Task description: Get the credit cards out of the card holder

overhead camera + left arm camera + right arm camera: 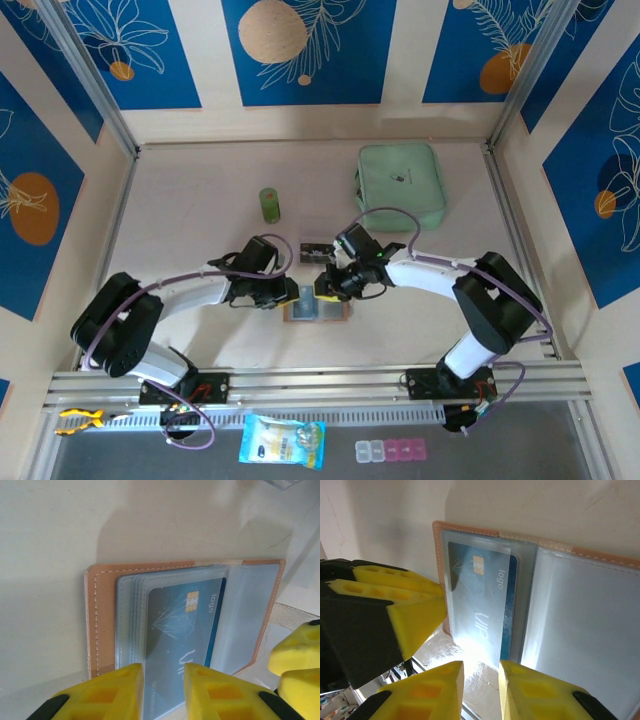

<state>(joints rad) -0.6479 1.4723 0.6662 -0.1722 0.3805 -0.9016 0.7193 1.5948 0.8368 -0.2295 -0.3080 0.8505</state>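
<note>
A mint-green zip pouch (400, 185) is lying far right; a small green cylinder (269, 204) is standing to its left, well apart.

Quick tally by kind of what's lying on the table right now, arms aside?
Card holder, open: 1
Blue card showing in it: 1
Mint-green pouch: 1
Green cylinder: 1
Small dark flat item, unclear: 1
Total: 5

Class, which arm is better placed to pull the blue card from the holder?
Right, probably. The near end of the card lies in the gap of the right gripper; the left gripper is over that end too, so it's a close call.
</note>
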